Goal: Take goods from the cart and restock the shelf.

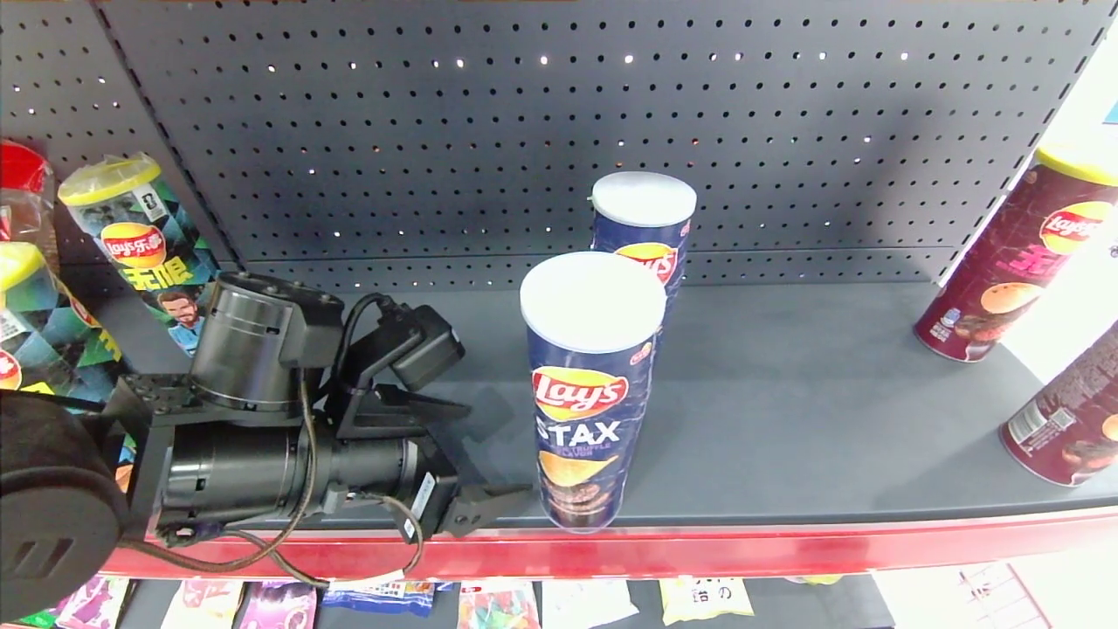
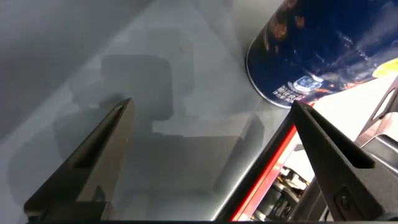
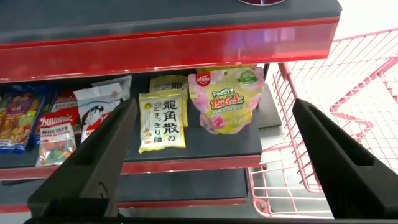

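Two blue chip cans with white lids stand upright on the grey shelf (image 1: pixel 786 411). The front can (image 1: pixel 587 393) is close to the red front edge, and the back can (image 1: pixel 644 229) stands right behind it. My left gripper (image 1: pixel 498 450) hovers low over the shelf just left of the front can, open and holding nothing. In the left wrist view the gripper (image 2: pixel 212 104) spreads over bare shelf, with the can's base (image 2: pixel 311 56) just beyond one fingertip. My right gripper (image 3: pixel 214 106) is open and empty, below the shelf, facing the lower shelves beside the pink wire cart (image 3: pixel 348 112).
Teal chip cans (image 1: pixel 140 245) crowd the shelf's left end and maroon cans (image 1: pixel 1013 253) its right end. A perforated panel (image 1: pixel 559 131) backs the shelf. Snack bags (image 3: pixel 161 118) lie on the lower shelves. Bare shelf stretches between the blue and maroon cans.
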### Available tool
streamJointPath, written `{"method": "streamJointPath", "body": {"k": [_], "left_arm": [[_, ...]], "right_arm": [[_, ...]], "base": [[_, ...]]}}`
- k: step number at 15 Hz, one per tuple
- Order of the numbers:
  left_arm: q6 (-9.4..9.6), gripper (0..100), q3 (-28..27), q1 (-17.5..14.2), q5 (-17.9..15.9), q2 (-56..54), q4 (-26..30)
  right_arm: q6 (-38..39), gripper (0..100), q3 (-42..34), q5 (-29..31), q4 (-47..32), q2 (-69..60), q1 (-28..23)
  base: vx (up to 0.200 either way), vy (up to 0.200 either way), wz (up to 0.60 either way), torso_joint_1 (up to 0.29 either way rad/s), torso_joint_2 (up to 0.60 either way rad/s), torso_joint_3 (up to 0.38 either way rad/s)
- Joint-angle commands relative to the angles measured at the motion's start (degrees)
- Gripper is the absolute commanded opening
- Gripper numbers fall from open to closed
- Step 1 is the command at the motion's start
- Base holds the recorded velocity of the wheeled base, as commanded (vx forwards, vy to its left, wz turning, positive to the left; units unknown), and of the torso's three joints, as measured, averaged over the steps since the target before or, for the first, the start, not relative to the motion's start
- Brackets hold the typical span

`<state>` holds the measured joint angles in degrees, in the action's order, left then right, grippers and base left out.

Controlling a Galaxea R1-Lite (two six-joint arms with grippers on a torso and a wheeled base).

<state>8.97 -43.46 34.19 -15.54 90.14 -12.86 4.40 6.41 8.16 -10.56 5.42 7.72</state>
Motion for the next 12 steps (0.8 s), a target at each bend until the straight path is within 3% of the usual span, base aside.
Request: {"method": "streamJointPath", "body": {"k": [1, 12], "left_arm": [[-0.01, 100, -0.22, 0.08, -0.01, 0.13, -0.15], [-0.01, 100, -1.98, 1.4, 0.07, 1.09, -0.15]], "right_arm": [[-0.01, 100, 0.0, 0.02, 0.01, 0.29, 0.02], [-0.01, 100, 0.0, 0.11, 0.01, 0.29, 0.02]], "base": [[0.0, 0.0, 0.0, 0.0, 0.0, 0.0], [0.0, 0.0, 0.0, 0.0, 0.0, 0.0]]}}
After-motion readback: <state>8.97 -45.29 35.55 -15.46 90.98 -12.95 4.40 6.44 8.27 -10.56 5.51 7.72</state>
